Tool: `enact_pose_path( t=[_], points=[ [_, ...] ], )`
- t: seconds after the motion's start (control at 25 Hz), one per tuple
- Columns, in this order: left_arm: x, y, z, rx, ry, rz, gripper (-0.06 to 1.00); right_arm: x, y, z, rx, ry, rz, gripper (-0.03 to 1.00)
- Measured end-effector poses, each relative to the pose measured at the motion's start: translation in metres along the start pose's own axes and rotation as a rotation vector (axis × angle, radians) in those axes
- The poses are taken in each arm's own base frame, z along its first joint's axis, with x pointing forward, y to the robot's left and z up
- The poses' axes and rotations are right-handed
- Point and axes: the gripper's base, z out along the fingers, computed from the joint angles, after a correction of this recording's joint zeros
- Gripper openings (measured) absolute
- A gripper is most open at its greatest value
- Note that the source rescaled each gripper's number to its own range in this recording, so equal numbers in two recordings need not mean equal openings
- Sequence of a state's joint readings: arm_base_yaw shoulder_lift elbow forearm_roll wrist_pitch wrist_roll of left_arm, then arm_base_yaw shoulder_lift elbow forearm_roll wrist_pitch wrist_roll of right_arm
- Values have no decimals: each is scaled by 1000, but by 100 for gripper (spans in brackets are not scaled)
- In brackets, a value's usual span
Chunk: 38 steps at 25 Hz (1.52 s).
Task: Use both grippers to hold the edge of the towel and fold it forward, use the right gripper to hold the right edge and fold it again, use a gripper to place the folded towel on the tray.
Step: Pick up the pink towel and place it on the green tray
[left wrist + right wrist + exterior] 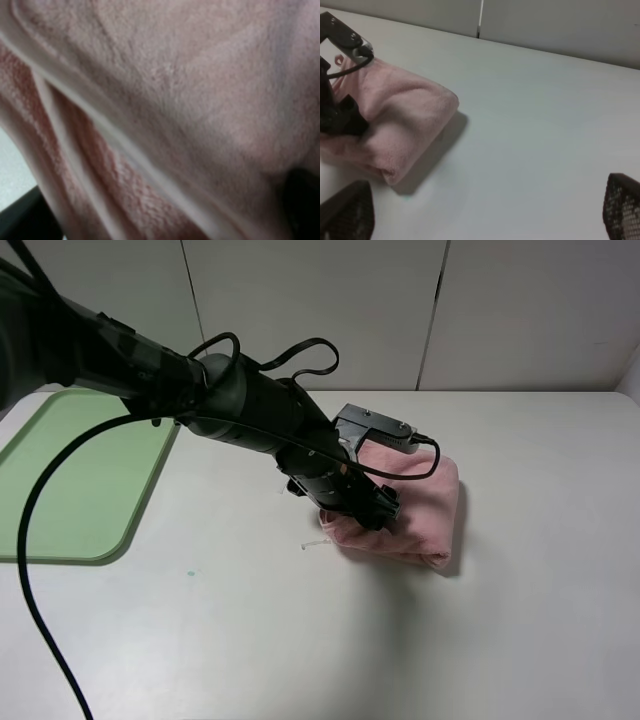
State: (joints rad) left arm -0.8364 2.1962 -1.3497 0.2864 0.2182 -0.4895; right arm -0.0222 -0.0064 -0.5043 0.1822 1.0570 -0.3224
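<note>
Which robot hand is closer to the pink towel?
Left. The left gripper is right on the folded towel, at its left edge. The right gripper is open, off to the towel's side, not touching.

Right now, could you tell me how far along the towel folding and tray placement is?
Both folds look done: the towel lies as a compact, layered bundle on the table. In hand: the left hand is at the bundle's left end, its wrist view filled with pink cloth, though a closed grip isn't visible. The right hand is open, clear. Left: moving it onto the green tray.
</note>
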Motion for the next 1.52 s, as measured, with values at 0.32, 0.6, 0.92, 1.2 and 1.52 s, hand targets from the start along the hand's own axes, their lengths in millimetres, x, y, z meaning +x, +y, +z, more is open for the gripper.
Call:
enact_pose_path(
  t=[0.32,0.6,0.92,1.2,1.52],
  points=[
    [0,0,0,0,-1,0,80,0,0,0,0,0,0,100],
    [0,0,1,0,2,-1,80,0,0,0,0,0,0,100],
    [2,-1,8,4,4,-1,80,0,0,0,0,0,0,100],
    [2,-1,8,4,4,-1,80,0,0,0,0,0,0,100],
    [2,-3,8,10,0,2,64,0,0,0,0,0,1,100]
  ],
)
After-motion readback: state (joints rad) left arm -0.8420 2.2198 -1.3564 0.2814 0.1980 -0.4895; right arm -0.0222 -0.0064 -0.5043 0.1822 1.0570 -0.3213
